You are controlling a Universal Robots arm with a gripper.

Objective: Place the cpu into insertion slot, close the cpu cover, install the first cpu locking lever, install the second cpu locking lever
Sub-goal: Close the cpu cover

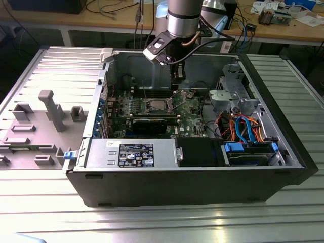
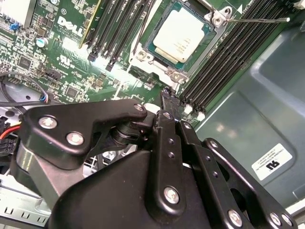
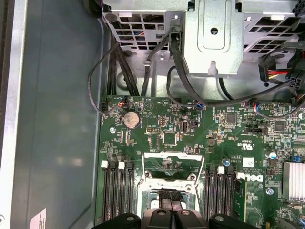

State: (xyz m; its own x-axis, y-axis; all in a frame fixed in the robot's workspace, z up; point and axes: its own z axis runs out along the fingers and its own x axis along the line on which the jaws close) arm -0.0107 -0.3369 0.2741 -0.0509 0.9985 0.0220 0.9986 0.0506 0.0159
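The cpu (image 2: 181, 34), a silvery square chip, sits in the insertion slot (image 1: 156, 105) on the green board. The cpu cover (image 2: 157, 61), a thin metal frame, stands open at one side of the chip. From one corner of the socket a thin wire lever (image 2: 257, 20) sticks out over the memory slots. My gripper (image 2: 164, 93) hangs just above the board beside the socket's edge, its black fingers pressed together with nothing seen between them. In the first wrist view the gripper (image 3: 170, 195) covers part of the socket. In the exterior view the gripper (image 1: 178, 87) hangs inside the open case.
Black memory slots (image 2: 224, 62) flank the socket on both sides. A metal drive cage (image 3: 214, 38) and loose cables (image 3: 143, 71) lie beyond the board. The case walls (image 1: 152, 63) ring the work area. A power supply (image 1: 131, 153) lines the front, and a grey fixture plate (image 1: 45, 116) lies at the exterior view's left.
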